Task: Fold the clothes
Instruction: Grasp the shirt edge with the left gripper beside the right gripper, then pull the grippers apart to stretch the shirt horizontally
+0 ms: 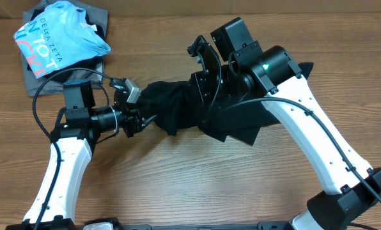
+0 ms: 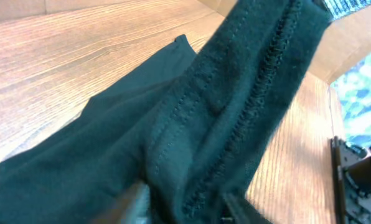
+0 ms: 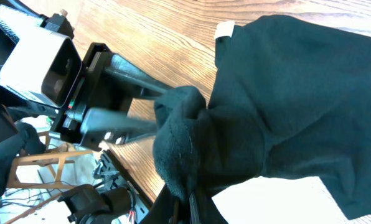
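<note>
Left wrist view: your left claw (image 2: 184, 210) is closing on the stitched hem of the black T-shirt (image 2: 111, 155). Your right claw (image 3: 183, 200) is clenched on it. It's thin, limp cloth, so hold the seams.

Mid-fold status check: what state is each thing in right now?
Black T-shirt: bunched up, gripped in one place.
Left gripper: closing on a seamed edge.
Right gripper: shut on the fabric.
Grey garment: lying flat, far left corner.
Blue shirt: crumpled on top of it.
</note>
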`<action>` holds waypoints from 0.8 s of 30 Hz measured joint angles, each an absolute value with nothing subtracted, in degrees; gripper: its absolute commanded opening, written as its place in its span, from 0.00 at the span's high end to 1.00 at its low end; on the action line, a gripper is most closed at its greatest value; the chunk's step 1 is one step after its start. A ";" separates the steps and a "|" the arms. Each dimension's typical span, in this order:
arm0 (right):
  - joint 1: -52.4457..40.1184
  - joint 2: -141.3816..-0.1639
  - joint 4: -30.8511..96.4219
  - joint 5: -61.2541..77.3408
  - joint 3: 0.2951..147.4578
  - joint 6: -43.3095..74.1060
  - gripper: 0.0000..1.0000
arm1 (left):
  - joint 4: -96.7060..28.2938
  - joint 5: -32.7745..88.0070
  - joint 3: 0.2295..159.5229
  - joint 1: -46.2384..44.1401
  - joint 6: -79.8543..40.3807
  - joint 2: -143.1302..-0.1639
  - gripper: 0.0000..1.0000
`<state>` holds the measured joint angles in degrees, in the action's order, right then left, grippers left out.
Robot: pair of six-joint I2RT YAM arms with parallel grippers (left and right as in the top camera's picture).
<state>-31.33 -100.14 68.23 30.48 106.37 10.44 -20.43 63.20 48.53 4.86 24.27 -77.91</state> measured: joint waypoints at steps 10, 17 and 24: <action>-31.55 -100.14 68.34 32.25 106.37 10.59 0.69 | -19.73 67.31 49.10 4.89 23.49 -77.91 0.96; -30.89 -100.14 74.04 25.89 106.39 11.00 0.00 | -24.97 68.71 54.17 4.93 20.32 -76.75 0.96; -23.31 -100.14 79.92 14.31 106.39 13.93 0.00 | -39.66 56.25 60.84 4.99 19.40 -65.71 0.96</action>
<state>-23.31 -100.14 79.92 14.31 106.39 13.93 -39.66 56.25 60.84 4.99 19.40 -65.71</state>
